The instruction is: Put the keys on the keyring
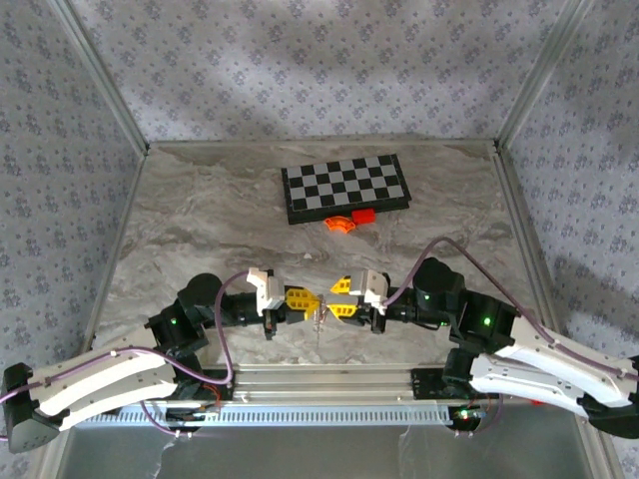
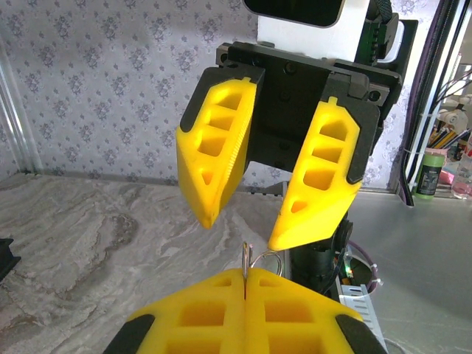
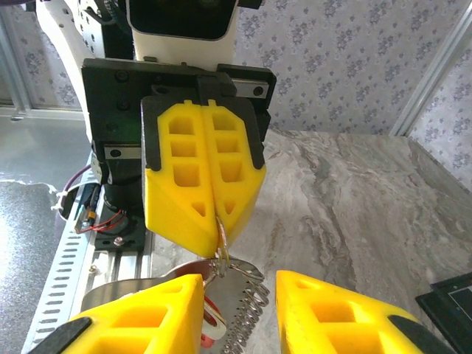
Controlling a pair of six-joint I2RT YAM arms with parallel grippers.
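My left gripper (image 1: pixel 306 300) is shut on the keyring (image 2: pixel 246 262), a thin silvery ring standing edge-on out of its closed yellow fingers (image 2: pixel 221 310). From the right wrist, the same ring (image 3: pixel 222 243) pokes out under the left gripper (image 3: pixel 216 232), and a coiled silvery chain (image 3: pixel 254 310) hangs from it. A key with a red head (image 3: pixel 206 341) dangles below, partly hidden behind my right gripper's near finger (image 3: pixel 147 313). My right gripper (image 3: pixel 237 284) faces the left one at close range, open, its fingers either side of the hanging chain. In the top view the ring (image 1: pixel 319 317) sits between both grippers.
A chessboard (image 1: pixel 344 187) lies at the back of the marble table (image 1: pixel 200 220), with an orange curved piece (image 1: pixel 340 225) and a red block (image 1: pixel 363 215) in front of it. A slotted metal rail (image 1: pixel 329 384) runs along the near edge under the grippers.
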